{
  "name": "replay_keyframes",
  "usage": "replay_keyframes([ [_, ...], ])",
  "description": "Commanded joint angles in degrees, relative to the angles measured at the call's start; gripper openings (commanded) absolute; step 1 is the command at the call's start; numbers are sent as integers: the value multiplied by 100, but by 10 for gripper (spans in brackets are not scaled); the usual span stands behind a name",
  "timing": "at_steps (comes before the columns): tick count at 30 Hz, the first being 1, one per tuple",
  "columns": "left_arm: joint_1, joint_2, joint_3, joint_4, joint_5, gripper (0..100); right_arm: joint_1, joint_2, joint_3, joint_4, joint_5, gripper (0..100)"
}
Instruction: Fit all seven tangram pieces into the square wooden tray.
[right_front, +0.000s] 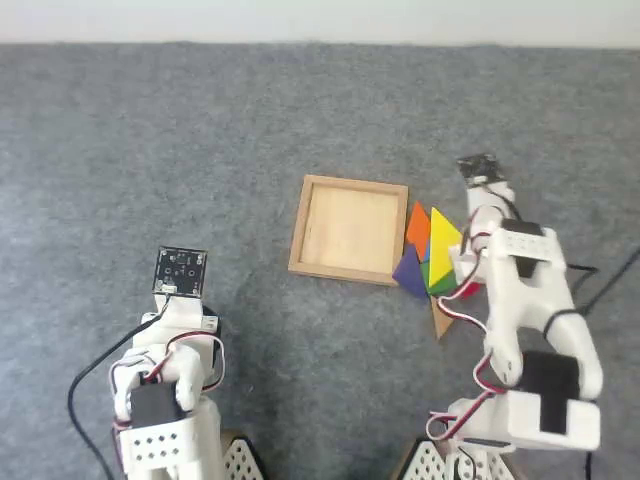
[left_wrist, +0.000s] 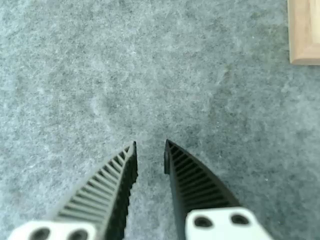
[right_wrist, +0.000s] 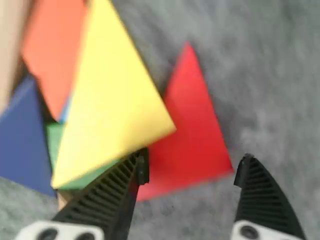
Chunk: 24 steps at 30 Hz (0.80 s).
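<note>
The square wooden tray (right_front: 300, 230) lies mid-table with nothing in it. Against its right side the pieces are heaped together: orange (right_front: 418, 225), yellow (right_front: 444, 236), purple-blue (right_front: 408, 271), green (right_front: 438, 277) and a brown tip (right_front: 441, 320). The right arm (right_front: 515, 270) stands over that heap. Its gripper (right_wrist: 194, 164) is open just above a red triangle (right_wrist: 192, 125), which lies between the fingers. The yellow triangle (right_wrist: 105, 95) rests tilted on the green piece (right_wrist: 57, 142), beside the orange (right_wrist: 50, 47) and blue (right_wrist: 20, 135) pieces. The left gripper (left_wrist: 150, 147) hangs slightly open over bare carpet.
Grey carpet covers the whole table. The left arm (right_front: 175, 340) stands at the front left, well away from the tray, and a corner of the tray (left_wrist: 302, 35) shows in its wrist view. Open carpet lies left of and behind the tray.
</note>
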Motion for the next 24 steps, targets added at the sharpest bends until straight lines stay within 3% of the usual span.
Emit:
replay_keyframes([
  [1, -26, -70, -40, 0, 18, 88, -127, 233, -229, -418, 229, 285],
  [12, -26, -70, -40, 0, 18, 88, 180, 347, -290, -435, 334, 285],
  [24, -26, -70, -40, 0, 18, 88, 743, 884, -1134, 708, 264, 285],
])
